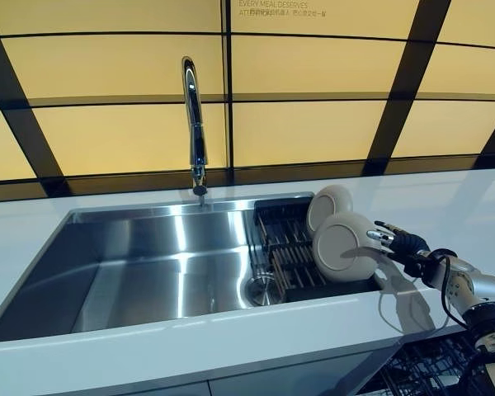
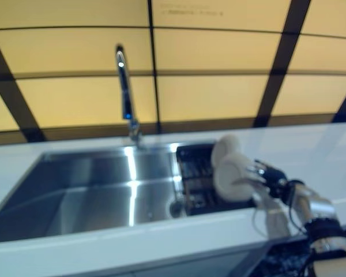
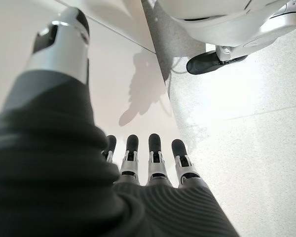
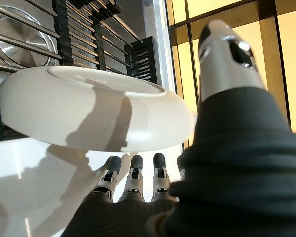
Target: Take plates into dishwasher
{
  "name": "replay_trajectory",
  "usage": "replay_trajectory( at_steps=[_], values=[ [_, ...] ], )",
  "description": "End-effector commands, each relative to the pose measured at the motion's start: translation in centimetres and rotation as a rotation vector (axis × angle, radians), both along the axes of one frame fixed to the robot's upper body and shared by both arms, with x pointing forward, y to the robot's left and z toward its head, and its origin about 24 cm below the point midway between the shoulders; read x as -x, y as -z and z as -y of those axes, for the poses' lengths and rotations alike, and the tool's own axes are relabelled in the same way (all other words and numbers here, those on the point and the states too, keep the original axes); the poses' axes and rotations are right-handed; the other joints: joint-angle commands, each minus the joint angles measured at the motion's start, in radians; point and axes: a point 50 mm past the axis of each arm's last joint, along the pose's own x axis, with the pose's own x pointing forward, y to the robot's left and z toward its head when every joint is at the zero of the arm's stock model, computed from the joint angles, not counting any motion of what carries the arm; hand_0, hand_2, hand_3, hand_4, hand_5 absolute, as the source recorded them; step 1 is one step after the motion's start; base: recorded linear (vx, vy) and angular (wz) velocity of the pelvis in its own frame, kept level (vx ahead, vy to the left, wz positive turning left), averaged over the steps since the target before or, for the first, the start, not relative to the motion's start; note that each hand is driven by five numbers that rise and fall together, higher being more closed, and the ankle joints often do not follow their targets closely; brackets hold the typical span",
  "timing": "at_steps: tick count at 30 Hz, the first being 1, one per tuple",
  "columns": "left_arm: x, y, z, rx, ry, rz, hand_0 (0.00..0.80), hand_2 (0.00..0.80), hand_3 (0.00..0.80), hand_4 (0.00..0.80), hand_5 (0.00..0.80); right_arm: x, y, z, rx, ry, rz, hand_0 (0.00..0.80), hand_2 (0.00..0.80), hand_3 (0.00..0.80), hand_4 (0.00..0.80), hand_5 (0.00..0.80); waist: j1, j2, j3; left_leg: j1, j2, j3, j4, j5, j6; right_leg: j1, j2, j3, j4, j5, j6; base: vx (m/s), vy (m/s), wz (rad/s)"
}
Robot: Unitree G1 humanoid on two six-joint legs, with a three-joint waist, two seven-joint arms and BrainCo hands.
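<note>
Two white plates stand on edge in a black rack point(image 1: 282, 247) at the sink's right end. The front plate point(image 1: 344, 246) leans toward the counter, and the rear plate point(image 1: 328, 205) stands behind it. My right hand point(image 1: 400, 243) is at the front plate's right rim, with fingers straight and thumb spread. In the right wrist view the plate point(image 4: 89, 113) spans just past the fingers point(image 4: 135, 173), and nothing is curled round it. My left hand point(image 3: 153, 153) shows only in its wrist view. It hangs low beside a white cabinet panel, fingers straight and holding nothing.
A steel sink point(image 1: 148, 264) with a tall chrome faucet point(image 1: 195, 124) and a drain point(image 1: 262, 289) is set in a white counter point(image 1: 462, 206). The dark wire basket of an open dishwasher point(image 1: 429, 371) shows below the counter's right front edge. Yellow panels back the counter.
</note>
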Motion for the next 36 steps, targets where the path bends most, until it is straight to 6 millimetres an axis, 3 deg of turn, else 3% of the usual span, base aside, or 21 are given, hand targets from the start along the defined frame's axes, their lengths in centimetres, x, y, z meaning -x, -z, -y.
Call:
replay_trajectory(
  at_steps=[1,21,36],
  values=[
    [-2.0,-0.5,-0.9,-0.040,0.042,0.029,0.000,0.000,0.000,0.000,0.000,-1.9,-2.3,-2.3,0.005,-0.090,0.086,0.000,0.000,0.000,0.000,0.000,0.027,-0.050,-0.022,-0.064,-0.012,-0.074,0.000,0.067,-0.008,0.074,0.001,-0.030,0.015,-0.050,0.010,0.000,0.000,0.00],
    [-2.3,-0.7,-1.3,-0.047,0.045,0.035,0.000,0.000,0.000,0.000,0.000,-1.0,0.2,-2.7,0.068,-0.201,-0.065,0.000,0.000,0.000,0.000,0.000,0.033,-0.054,-0.014,-0.065,-0.015,-0.081,-0.002,0.070,-0.007,0.076,0.002,-0.037,0.015,-0.049,0.010,0.000,0.000,0.00],
    [-2.4,-0.8,-1.3,-0.049,0.046,0.039,0.000,0.000,0.000,0.000,0.000,-0.8,0.7,-2.5,0.127,-0.198,-0.141,0.000,0.000,0.000,0.000,0.000,0.034,-0.057,-0.014,-0.064,-0.014,-0.082,-0.003,0.072,-0.007,0.077,0.004,-0.035,0.015,-0.048,0.011,0.000,0.000,0.00]
  ],
)
